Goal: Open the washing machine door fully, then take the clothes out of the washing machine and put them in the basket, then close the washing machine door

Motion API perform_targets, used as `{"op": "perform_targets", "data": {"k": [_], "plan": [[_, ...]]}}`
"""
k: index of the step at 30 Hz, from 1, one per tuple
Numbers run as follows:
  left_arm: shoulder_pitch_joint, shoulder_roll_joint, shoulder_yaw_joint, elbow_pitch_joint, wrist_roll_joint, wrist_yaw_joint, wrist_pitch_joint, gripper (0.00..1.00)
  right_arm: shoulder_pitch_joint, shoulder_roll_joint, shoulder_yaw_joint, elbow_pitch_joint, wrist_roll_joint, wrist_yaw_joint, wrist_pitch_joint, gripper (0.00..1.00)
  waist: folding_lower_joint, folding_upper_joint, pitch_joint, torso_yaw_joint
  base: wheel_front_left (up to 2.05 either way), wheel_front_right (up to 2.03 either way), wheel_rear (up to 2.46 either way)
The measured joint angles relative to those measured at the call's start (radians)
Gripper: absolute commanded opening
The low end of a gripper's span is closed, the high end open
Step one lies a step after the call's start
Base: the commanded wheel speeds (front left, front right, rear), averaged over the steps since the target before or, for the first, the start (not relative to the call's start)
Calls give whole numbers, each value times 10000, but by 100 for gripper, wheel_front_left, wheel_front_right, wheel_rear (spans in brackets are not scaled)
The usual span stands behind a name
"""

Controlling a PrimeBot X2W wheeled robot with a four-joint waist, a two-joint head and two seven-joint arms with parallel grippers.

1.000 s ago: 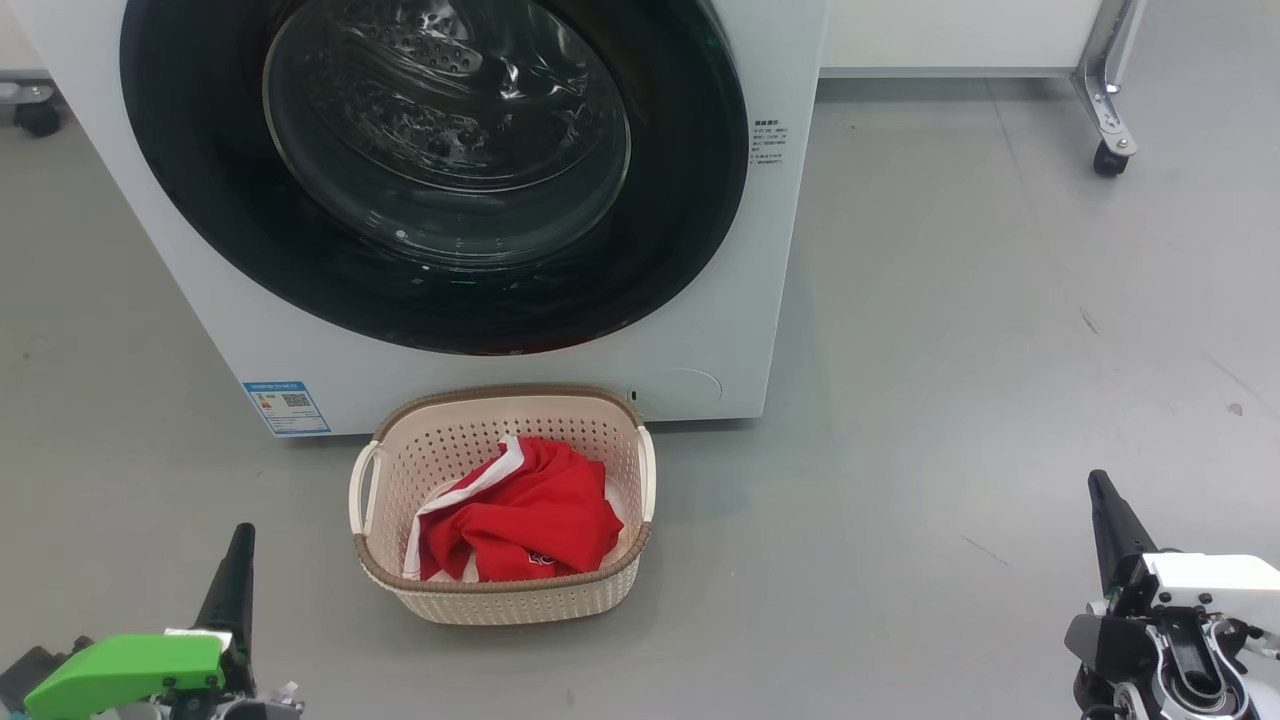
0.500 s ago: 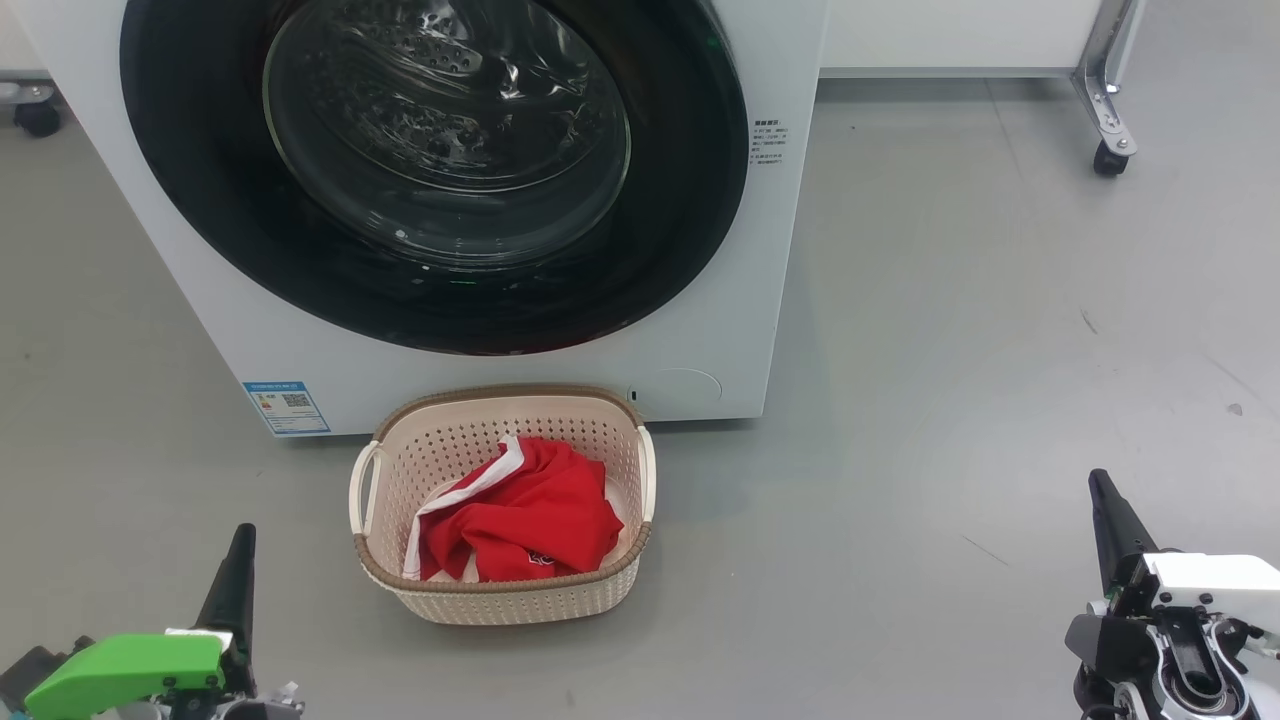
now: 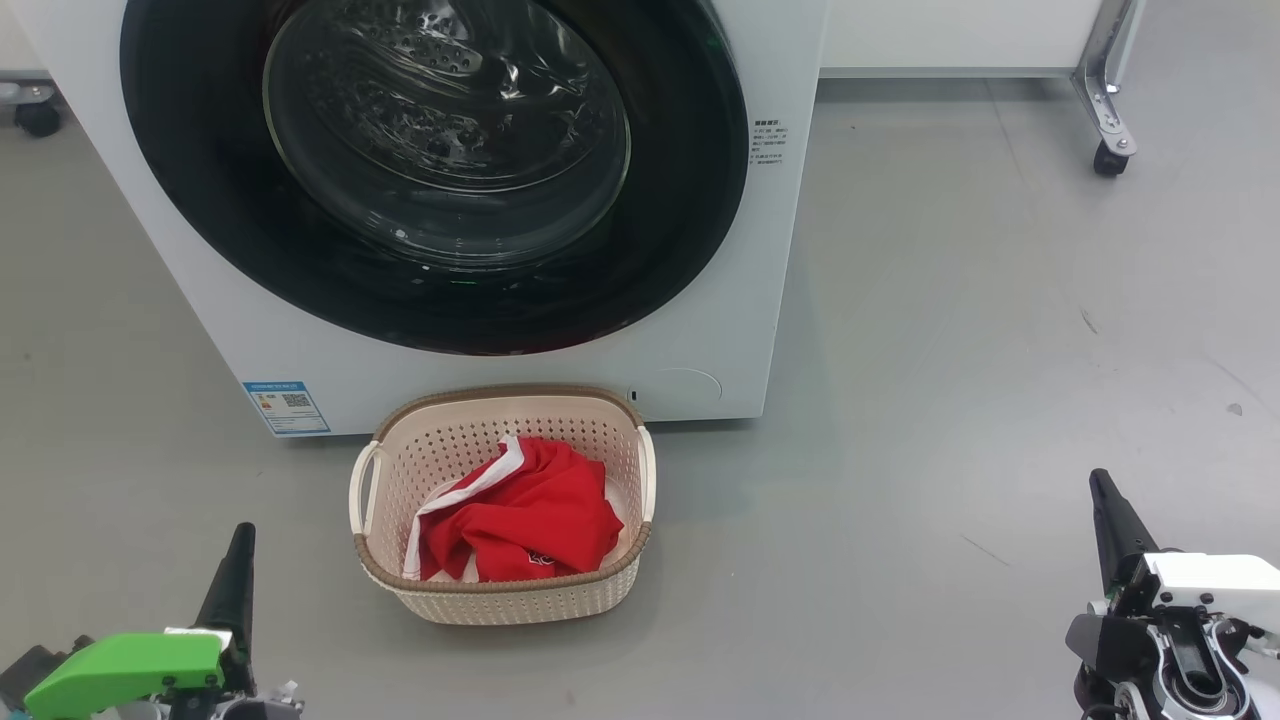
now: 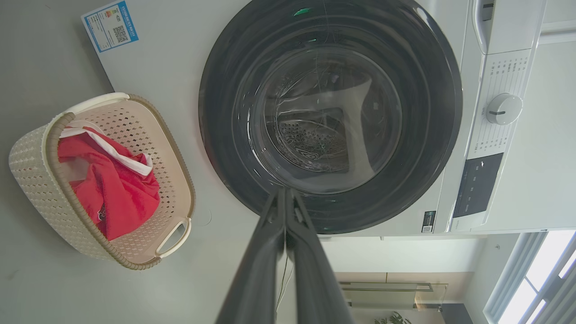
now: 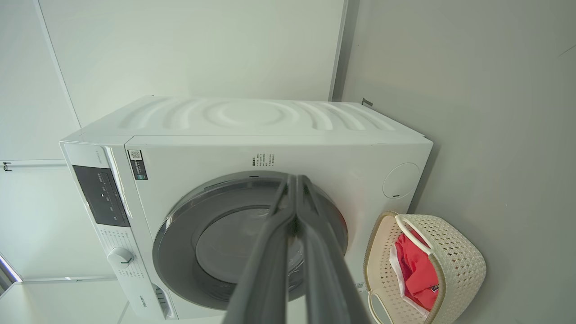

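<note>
Since the clothes (image 3: pixel 520 510) lie in the basket (image 3: pixel 505 391) and the washing machine door (image 3: pixel 435 170) is shut, all seems done; left claw (image 3: pixel 242 536) and right claw (image 3: pixel 1099 482) closed, empty

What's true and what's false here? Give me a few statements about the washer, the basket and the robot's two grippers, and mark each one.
1. The washing machine door is shut. True.
2. The red clothes lie inside the drum. False: they lie in the basket.
3. The basket stands on the floor just in front of the washing machine. True.
4. The left gripper holds a garment. False: its fingers are pressed together on nothing, apart from the basket.
5. The right gripper is wide open. False: it is shut and holds nothing.
</note>
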Motion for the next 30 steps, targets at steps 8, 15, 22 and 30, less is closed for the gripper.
{"op": "perform_targets", "data": {"k": [8,15,22,30], "plan": [[-4,-6,4,4,0,0,0,0,-5,0,-8,0,0,2,2,0,0,1,0,0,0,0,0],[-7,-12,12,6,0,-2,13,0,-18,0,-12,-2,0,2,2,0,0,0,0,0,0,0,0],[-10,-21,17,10,0,-2,13,0,-21,2,-17,-4,-2,2,2,0,0,0,0,0,0,0,0],[-13,-23,25,12,0,-2,50,0,-22,2,-31,-8,-2,2,2,0,0,0,0,0,0,0,0]]}}
